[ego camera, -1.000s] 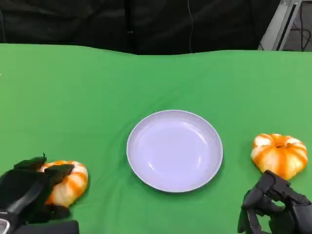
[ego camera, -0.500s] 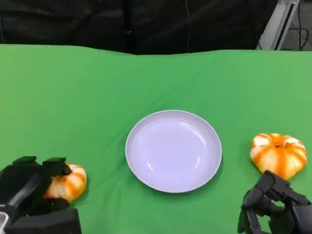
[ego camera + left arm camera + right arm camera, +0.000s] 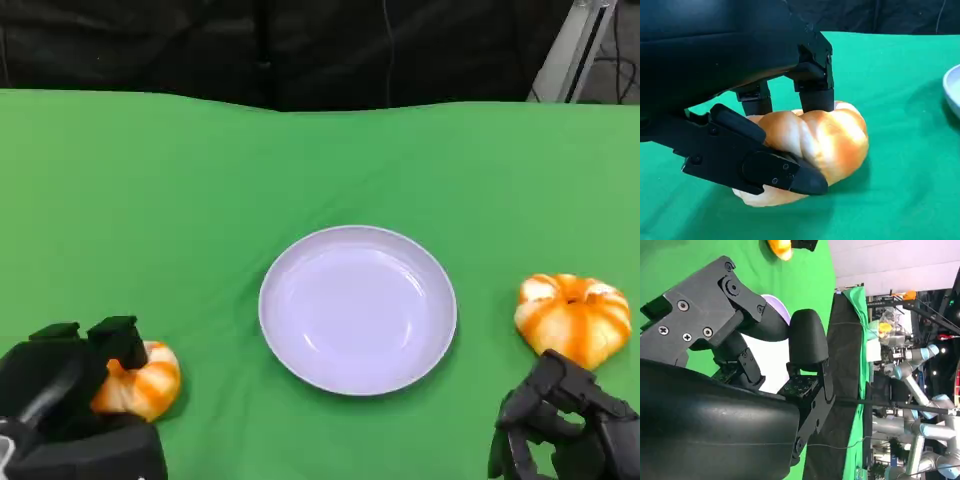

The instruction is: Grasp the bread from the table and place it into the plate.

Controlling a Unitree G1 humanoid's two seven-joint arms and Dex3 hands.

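An orange-and-white bread (image 3: 145,380) lies on the green table at the lower left. My left hand (image 3: 55,395) grips it: in the left wrist view fingers (image 3: 815,92) press on the top of the bread (image 3: 830,140) and the thumb (image 3: 765,167) wraps its near side. The bread's underside still rests on the cloth. A pale lavender plate (image 3: 357,310) sits empty in the middle. My right hand (image 3: 565,425) hangs at the lower right with fingers curled in, holding nothing.
A second orange-and-white bread (image 3: 573,315) lies right of the plate, just beyond my right hand. The green cloth (image 3: 200,180) stretches back to a dark curtain. A metal frame leg (image 3: 570,45) stands at the far right corner.
My left hand's fingers have closed down over the bread, hiding more of it. The bread has shifted slightly toward me. The right hand has stayed where it was.
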